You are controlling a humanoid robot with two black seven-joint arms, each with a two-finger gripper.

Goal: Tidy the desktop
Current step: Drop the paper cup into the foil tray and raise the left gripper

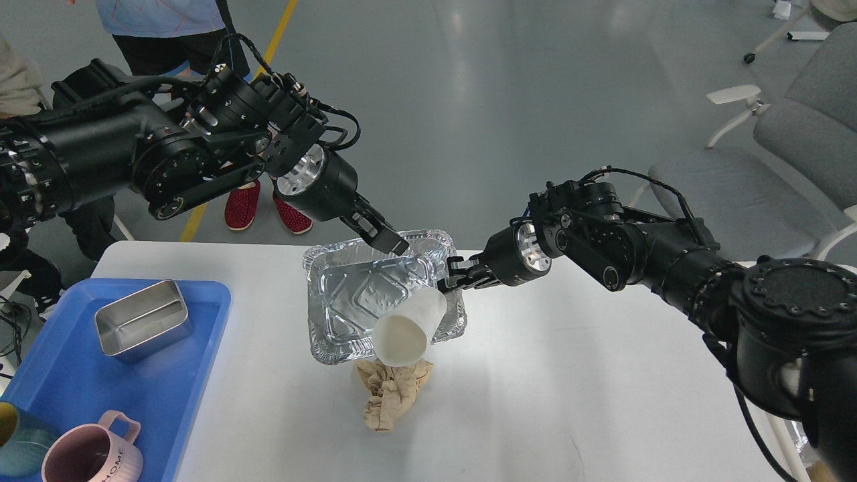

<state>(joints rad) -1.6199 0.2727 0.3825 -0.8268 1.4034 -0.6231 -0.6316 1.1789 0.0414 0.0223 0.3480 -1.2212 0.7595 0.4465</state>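
On the blue tray [201, 335] at my near left sit a pink mug [90, 452], a teal cup [17, 435] and a steel tin [142, 326], so I judge that part sorted. On the white desktop [535, 375], a crumpled brown paper [394, 395] still lies loose. Behind it, a foil tray [348, 301] is held tilted with a white paper cup [408, 328] held tipped in front of it. My right gripper [454, 274] pinches the tray's right rim; my left gripper [388, 239] pinches its far rim. Both arms reach inward.

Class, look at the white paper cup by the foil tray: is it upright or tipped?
Tipped. The paper cup hangs from the right gripper in front of the foil tray, above the crumpled brown paper.
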